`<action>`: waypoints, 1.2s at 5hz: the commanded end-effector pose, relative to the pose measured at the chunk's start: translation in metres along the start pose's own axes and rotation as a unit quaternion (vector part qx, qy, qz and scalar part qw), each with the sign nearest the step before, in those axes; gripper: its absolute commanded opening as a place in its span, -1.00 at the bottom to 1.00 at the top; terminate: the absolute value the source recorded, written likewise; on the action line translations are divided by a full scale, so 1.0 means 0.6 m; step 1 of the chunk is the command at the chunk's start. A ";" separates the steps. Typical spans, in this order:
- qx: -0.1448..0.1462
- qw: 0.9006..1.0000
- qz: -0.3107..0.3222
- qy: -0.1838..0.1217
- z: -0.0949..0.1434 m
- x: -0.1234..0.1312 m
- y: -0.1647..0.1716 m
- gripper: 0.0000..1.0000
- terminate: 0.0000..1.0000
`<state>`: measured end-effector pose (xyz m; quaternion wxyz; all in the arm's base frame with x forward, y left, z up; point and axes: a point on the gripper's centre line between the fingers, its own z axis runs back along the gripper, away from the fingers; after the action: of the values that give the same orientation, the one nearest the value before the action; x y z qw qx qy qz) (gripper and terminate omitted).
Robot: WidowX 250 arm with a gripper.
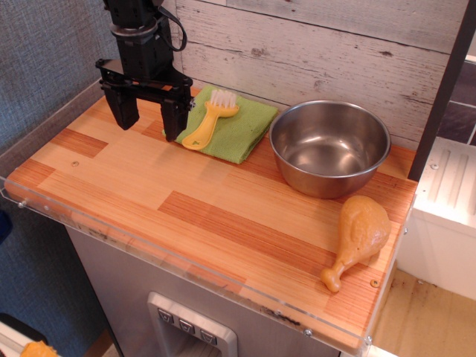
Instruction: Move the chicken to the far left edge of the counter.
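The chicken [358, 238] is a golden-tan toy drumstick lying at the right end of the counter [149, 186], fat end toward the back, knobbed bone toward the front edge. The counter is a wooden butcher-block top with a clear plastic rim. My black gripper [149, 123] hangs over the back left part of the counter, far from the chicken. Its two fingers are spread apart and nothing is between them.
A steel bowl [329, 145] stands just behind the chicken at the back right. A green cloth [238, 126] lies at the back centre with a yellow white-bristled brush [210, 117] on it, right next to my gripper. A wooden wall runs behind.
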<state>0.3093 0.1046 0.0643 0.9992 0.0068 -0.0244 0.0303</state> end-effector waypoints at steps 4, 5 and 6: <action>-0.018 0.997 -0.064 -0.044 0.029 -0.006 -0.177 1.00 -1.00; 0.011 0.998 -0.021 -0.054 0.036 -0.028 -0.231 1.00 -1.00; 0.008 0.998 -0.008 -0.059 0.026 -0.040 -0.285 1.00 -1.00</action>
<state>0.2916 -0.0682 0.0679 0.9973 0.0180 -0.0679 0.0205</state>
